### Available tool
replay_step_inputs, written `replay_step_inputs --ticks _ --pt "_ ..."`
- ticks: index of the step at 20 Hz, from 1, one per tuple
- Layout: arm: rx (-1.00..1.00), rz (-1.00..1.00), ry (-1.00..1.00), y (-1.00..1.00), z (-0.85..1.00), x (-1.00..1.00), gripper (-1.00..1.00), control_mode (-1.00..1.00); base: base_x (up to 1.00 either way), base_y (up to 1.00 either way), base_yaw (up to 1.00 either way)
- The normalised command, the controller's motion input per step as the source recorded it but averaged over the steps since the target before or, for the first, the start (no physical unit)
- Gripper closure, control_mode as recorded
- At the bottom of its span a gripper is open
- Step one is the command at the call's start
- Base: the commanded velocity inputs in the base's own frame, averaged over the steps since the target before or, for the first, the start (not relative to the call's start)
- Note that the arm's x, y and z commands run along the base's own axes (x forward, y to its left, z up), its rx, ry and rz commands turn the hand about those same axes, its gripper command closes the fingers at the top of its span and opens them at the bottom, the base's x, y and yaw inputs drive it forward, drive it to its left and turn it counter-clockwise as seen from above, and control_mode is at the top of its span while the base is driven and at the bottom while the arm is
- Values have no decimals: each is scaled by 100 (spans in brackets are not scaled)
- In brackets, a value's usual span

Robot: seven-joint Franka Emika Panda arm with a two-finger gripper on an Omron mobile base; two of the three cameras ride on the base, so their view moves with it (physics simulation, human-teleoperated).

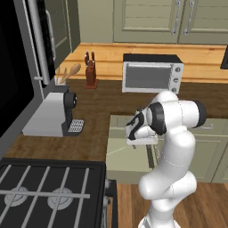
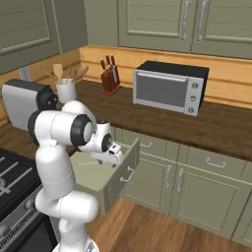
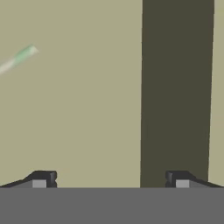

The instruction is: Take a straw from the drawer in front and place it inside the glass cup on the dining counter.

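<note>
1. The drawer stands pulled out from the sage-green cabinet run below the wooden worktop, its pale floor exposed.
2. The gripper hangs above the open drawer, pointing down into it; in the hand view its two dark fingertips stand wide apart with nothing between them, so the jaws are released and empty.
3. The straw lies flat on the drawer floor. In the hand view it appears as a thin pale stick with a greenish end at the upper left edge, well apart from the fingertips and outside the span between them; part of it runs out of the picture.
4. In the right base view a faint pale line on the drawer floor, just beside the hand, is probably the same straw.
5. Handling, as a judgement: the straw is very light, thin and smooth, likely to roll or slip and to bend if squeezed hard. A gentle grip across its width near mid-length seems best.
6. The hand would first need to shift toward the straw to centre it between the jaws.
</note>
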Motion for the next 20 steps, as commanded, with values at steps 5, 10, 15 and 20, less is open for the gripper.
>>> replay_step_inputs --ticks 5,10,15,20 --pt "-2 -8 0 -54 -12 0 -100 -100 0 0 0" --pt "-7 -10 -4 -85 -2 -3 -100 -100 0 0 0" --pt "-8 -10 -9 -61 7 -7 -100 -100 0 0 0" --pt "0 -8 -5 51 26 -9 -100 -100 0 0 0"
